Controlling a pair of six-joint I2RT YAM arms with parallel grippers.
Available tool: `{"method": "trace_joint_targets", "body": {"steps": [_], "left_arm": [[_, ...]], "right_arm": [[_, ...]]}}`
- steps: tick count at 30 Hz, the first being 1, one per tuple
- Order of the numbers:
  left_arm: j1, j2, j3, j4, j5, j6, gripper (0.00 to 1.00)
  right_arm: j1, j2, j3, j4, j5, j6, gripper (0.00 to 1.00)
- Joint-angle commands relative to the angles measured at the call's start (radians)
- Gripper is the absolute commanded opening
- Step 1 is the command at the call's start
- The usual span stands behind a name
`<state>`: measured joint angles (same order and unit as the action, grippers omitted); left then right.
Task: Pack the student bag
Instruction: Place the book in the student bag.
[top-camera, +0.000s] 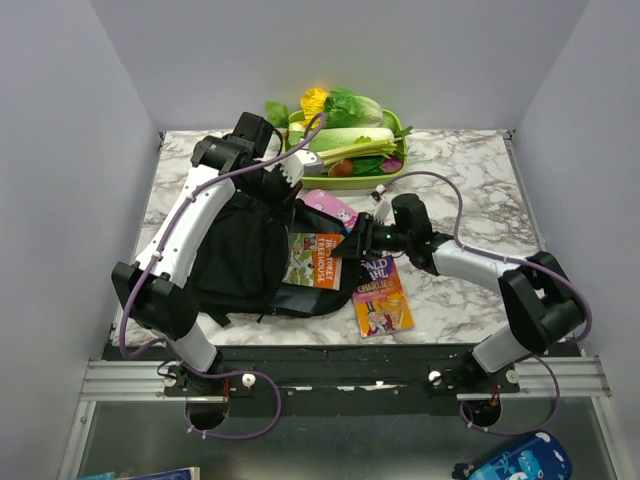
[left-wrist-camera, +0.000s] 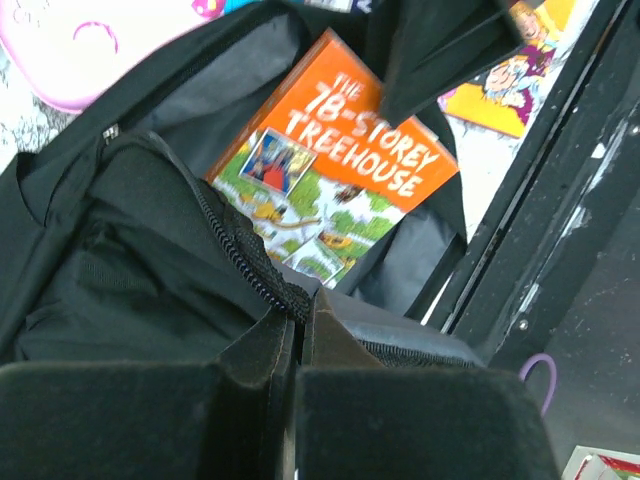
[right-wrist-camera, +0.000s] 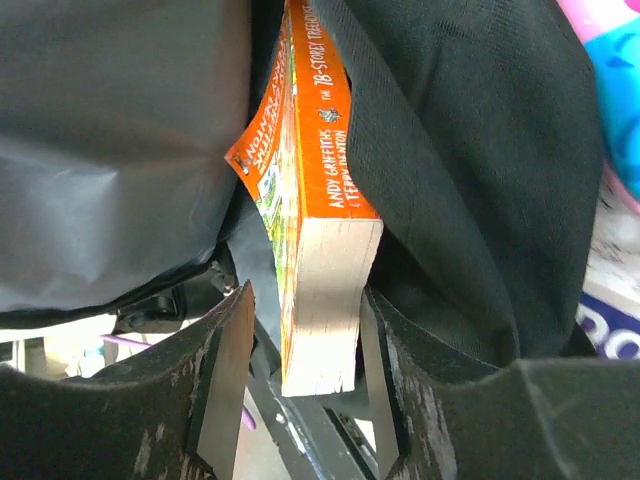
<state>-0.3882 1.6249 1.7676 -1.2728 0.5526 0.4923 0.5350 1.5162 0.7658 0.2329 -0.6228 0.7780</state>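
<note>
Your right pincer (right-wrist-camera: 308, 300) straddles the Treehouse book (right-wrist-camera: 318, 140) part-open, not clamping, the book's long axis pointing straight ahead into the student bag (top-camera: 235, 255), whose rim your closed left pincer (left-wrist-camera: 298, 335) grips

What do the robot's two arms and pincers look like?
The left arm and right arm are white links between chunky black joints, each trailing a purple cable. The left gripper and right gripper have blocky black fingers; the right's look scuffed.
</note>
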Motion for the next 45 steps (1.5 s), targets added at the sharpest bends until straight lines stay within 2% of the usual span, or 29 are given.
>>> {"method": "trace_joint_targets", "body": {"steps": [1,4,5,9,14,19,21,22,24,25,26,28,29,31,32,35,38,40,41,42,45], "left_arm": [[-0.006,0.023,0.124,-0.077,0.127,0.005,0.0],[-0.006,0.027,0.164,-0.1,0.136,0.012,0.0],[-0.006,0.026,0.167,-0.103,0.135,0.014,0.0],[-0.006,0.021,0.147,-0.105,0.141,0.029,0.0],[-0.005,0.023,0.15,-0.111,0.145,0.037,0.0],[0.002,-0.009,0.083,-0.111,0.109,0.071,0.0],[0.012,-0.026,0.008,-0.09,0.09,0.084,0.0],[0.015,-0.045,-0.016,-0.085,0.089,0.098,0.0],[0.026,-0.056,-0.063,-0.074,0.086,0.109,0.0],[0.029,-0.062,-0.074,-0.071,0.084,0.112,0.0],[0.032,-0.066,-0.085,-0.069,0.081,0.117,0.0],[0.049,-0.074,-0.089,-0.062,0.067,0.12,0.0],[0.057,-0.079,-0.103,-0.06,0.064,0.132,0.0],[0.09,-0.091,-0.128,-0.042,0.04,0.14,0.0],[0.103,-0.094,-0.152,-0.037,0.032,0.149,0.0],[0.15,-0.091,-0.195,-0.039,0.029,0.176,0.0],[0.181,-0.099,-0.238,-0.034,0.027,0.199,0.0],[0.195,-0.109,-0.255,-0.025,0.023,0.213,0.0],[0.207,-0.112,-0.266,-0.022,0.014,0.218,0.0],[0.213,-0.112,-0.269,-0.022,0.01,0.222,0.0],[0.239,-0.111,-0.261,-0.029,0.006,0.23,0.0]], "right_arm": [[0.023,0.106,0.087,0.1,-0.069,0.035,0.54],[0.028,0.137,0.118,0.161,-0.09,0.09,0.45],[0.039,0.139,0.13,0.158,-0.086,0.093,0.39],[0.083,0.16,0.205,0.115,-0.035,0.078,0.31],[0.158,0.254,0.355,-0.012,0.092,0.024,0.18],[0.2,0.397,0.475,-0.139,0.12,-0.011,0.12],[0.206,0.433,0.544,-0.19,0.104,-0.039,0.15],[0.207,0.467,0.579,-0.28,0.092,-0.06,0.17],[0.221,0.481,0.63,-0.349,0.1,-0.144,0.25],[0.224,0.481,0.668,-0.398,0.104,-0.172,0.32],[0.227,0.473,0.681,-0.421,0.115,-0.231,0.49],[0.229,0.434,0.67,-0.455,0.153,-0.291,0.66],[0.229,0.37,0.647,-0.451,0.194,-0.351,0.82],[0.229,0.303,0.609,-0.455,0.245,-0.403,0.92],[0.229,0.218,0.542,-0.445,0.315,-0.457,0.96],[0.229,0.099,0.379,-0.377,0.408,-0.541,1.0],[0.23,-0.023,0.264,-0.349,0.461,-0.617,0.99],[0.243,-0.105,0.155,-0.325,0.419,-0.751,0.96],[0.259,-0.135,0.111,-0.316,0.285,-0.838,0.94],[0.326,-0.163,0.052,-0.308,0.266,-0.997,0.94],[0.417,-0.179,0.043,-0.328,0.385,-1.147,0.98]]}}
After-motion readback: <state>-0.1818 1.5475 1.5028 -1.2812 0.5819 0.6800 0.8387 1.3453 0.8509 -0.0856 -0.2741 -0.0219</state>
